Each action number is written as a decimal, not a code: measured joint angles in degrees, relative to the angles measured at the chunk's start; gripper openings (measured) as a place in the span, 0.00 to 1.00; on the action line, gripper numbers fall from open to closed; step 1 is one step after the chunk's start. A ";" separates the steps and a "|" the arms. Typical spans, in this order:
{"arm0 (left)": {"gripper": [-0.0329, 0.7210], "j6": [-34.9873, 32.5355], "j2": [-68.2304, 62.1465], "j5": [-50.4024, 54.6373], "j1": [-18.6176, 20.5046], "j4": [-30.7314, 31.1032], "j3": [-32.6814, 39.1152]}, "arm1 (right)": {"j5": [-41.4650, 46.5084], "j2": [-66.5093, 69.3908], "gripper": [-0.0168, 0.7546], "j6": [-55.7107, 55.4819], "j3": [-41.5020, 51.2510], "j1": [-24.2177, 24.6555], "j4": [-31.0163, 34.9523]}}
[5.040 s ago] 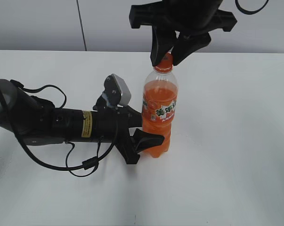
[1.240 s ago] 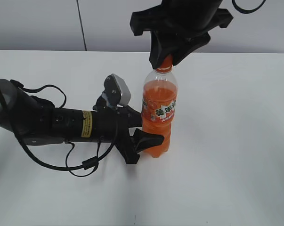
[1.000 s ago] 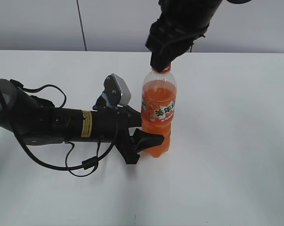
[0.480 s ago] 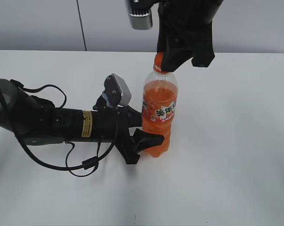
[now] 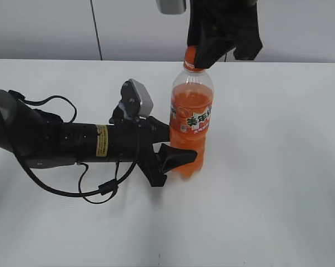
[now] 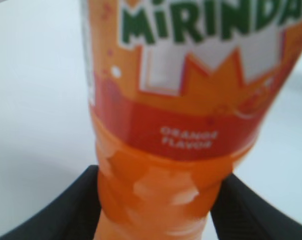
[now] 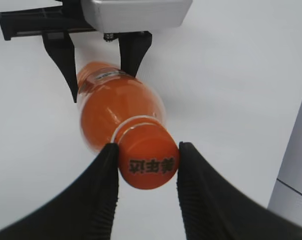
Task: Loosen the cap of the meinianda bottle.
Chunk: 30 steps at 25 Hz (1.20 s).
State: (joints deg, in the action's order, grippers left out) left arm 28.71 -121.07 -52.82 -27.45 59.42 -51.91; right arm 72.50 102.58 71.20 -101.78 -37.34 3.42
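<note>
One Mirinda bottle [image 5: 191, 119], "ORANGE FLAVOR", is held just above the worktop [image 5: 267, 167]; left hand [image 5: 175, 156] clamps its base, right hand [image 7: 146, 172] pinches one cap [image 7: 147, 162].

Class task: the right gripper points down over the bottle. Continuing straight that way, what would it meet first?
The cap, already between the right gripper's fingers, then the meinianda bottle beneath it. Contact looks made; remaining depth is unclear.

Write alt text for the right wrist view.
Seen from above, the right gripper is shut on the cap of the meinianda bottle, one black finger on each side. Lower down, the left gripper holds the bottle over a white table.
</note>
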 joint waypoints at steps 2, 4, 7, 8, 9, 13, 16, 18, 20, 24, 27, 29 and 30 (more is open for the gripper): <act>0.58 0.06 0.17 -0.29 0.00 -0.08 0.00 | 0.00 -0.11 0.37 0.11 -0.24 0.00 0.55; 0.58 0.06 0.17 -0.34 0.00 -0.08 0.00 | 0.00 -0.11 0.37 0.11 -0.24 0.00 0.76; 0.58 0.06 0.17 -0.34 0.00 -0.08 0.00 | 0.00 -0.11 0.37 0.18 -0.24 0.00 1.73; 0.58 0.06 0.17 -0.34 0.00 -0.08 0.00 | 0.00 -0.11 0.37 0.18 -0.24 0.00 2.18; 0.58 0.06 0.17 -0.34 0.00 0.05 0.00 | 0.00 -0.11 0.37 0.18 -0.24 0.00 2.46; 0.58 0.01 0.17 -0.03 0.00 0.30 0.00 | -0.13 -0.11 0.37 -0.14 0.24 0.00 2.81; 0.58 -0.05 0.11 2.13 0.00 0.95 0.00 | -0.71 -0.11 0.37 -0.32 2.20 0.00 2.86; 0.57 -0.40 0.06 4.09 0.00 1.36 0.05 | -1.13 -0.11 0.37 -0.32 3.08 0.00 2.81; 0.57 -0.02 -0.01 4.31 0.00 1.06 0.05 | -1.88 -0.39 0.37 -0.38 3.12 0.00 3.36; 0.57 0.24 -0.01 4.37 0.00 0.81 0.05 | -1.94 -0.17 0.37 -1.26 3.12 0.00 3.90; 0.57 0.24 -0.01 4.37 0.00 0.81 0.05 | -2.03 -0.12 0.37 -1.67 3.12 0.00 3.95; 0.57 0.24 -0.01 4.43 0.00 0.80 0.05 | -2.03 -0.12 0.37 -2.03 3.12 0.00 3.66; 0.57 0.24 -0.01 4.43 0.00 0.80 0.05 | -2.03 -0.17 0.37 -2.56 3.12 0.00 3.55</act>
State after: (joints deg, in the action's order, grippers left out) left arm 28.95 -121.08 -48.38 -27.45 60.22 -51.85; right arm 70.47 102.41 68.64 -98.66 -37.34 6.97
